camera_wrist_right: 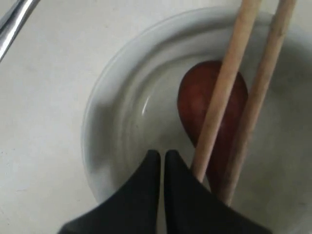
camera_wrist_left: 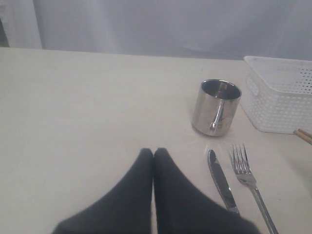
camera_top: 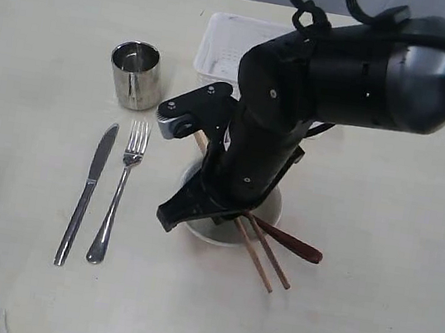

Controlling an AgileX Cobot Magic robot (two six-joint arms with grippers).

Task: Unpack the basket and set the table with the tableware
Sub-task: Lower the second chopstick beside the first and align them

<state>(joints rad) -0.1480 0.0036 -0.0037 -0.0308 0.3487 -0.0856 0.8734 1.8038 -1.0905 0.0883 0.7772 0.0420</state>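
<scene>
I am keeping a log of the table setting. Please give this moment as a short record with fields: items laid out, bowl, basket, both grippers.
laid out on table: cup, knife, fork; knife and fork side by side
bowl: spoon inside, chopsticks across the rim
basket: beyond the bowl, partly hidden by the right arm
left gripper: shut, empty, near the knife
right gripper: shut, empty, over the bowl

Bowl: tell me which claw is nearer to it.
Right. The right claw hangs over the bowl, tips beside the spoon and chopsticks lying in it. The left claw sits over bare table, with the knife and fork between it and the bowl.
</scene>
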